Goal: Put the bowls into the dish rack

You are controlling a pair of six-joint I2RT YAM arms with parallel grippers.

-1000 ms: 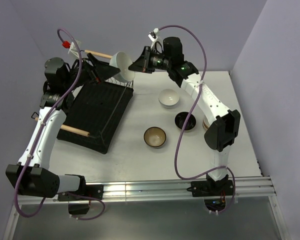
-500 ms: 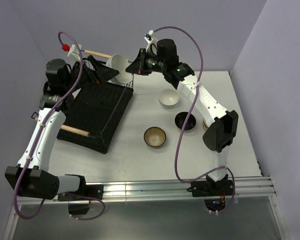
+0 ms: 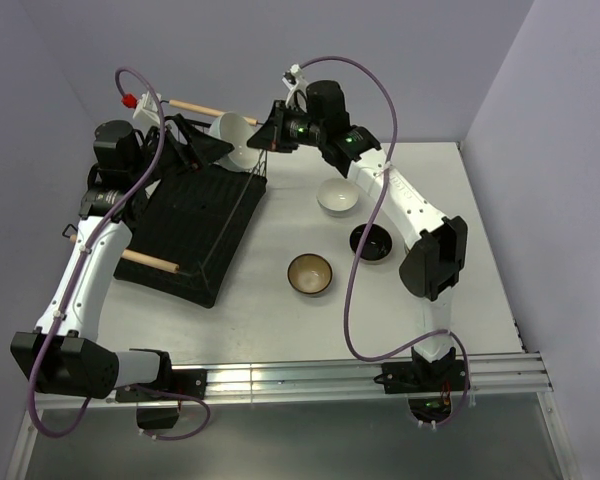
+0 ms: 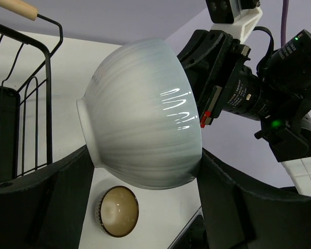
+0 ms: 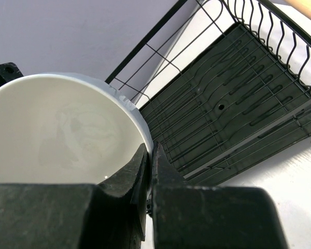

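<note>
A white bowl [image 3: 235,135] hangs tilted in the air over the far corner of the black wire dish rack [image 3: 195,215]. My right gripper [image 3: 264,138] is shut on its rim; in the right wrist view the fingers [image 5: 151,150] pinch the rim of the bowl [image 5: 62,129] above the rack's tray [image 5: 233,93]. My left gripper [image 3: 213,150] straddles the same bowl [image 4: 145,114], one finger at the foot, the other at the rim, and both look to touch it. On the table lie a white bowl [image 3: 337,196], a black bowl [image 3: 371,242] and a brown bowl [image 3: 310,274].
The rack has two wooden rod handles, one at the far end [image 3: 195,106] and one at the near end [image 3: 145,260]. In the left wrist view its wire wall [image 4: 46,78] stands just left of the held bowl. The brown bowl [image 4: 117,211] shows below it in the left wrist view.
The right arm has carried the white bowl leftward between the left gripper's fingers. The left jaws have narrowed around the bowl.
</note>
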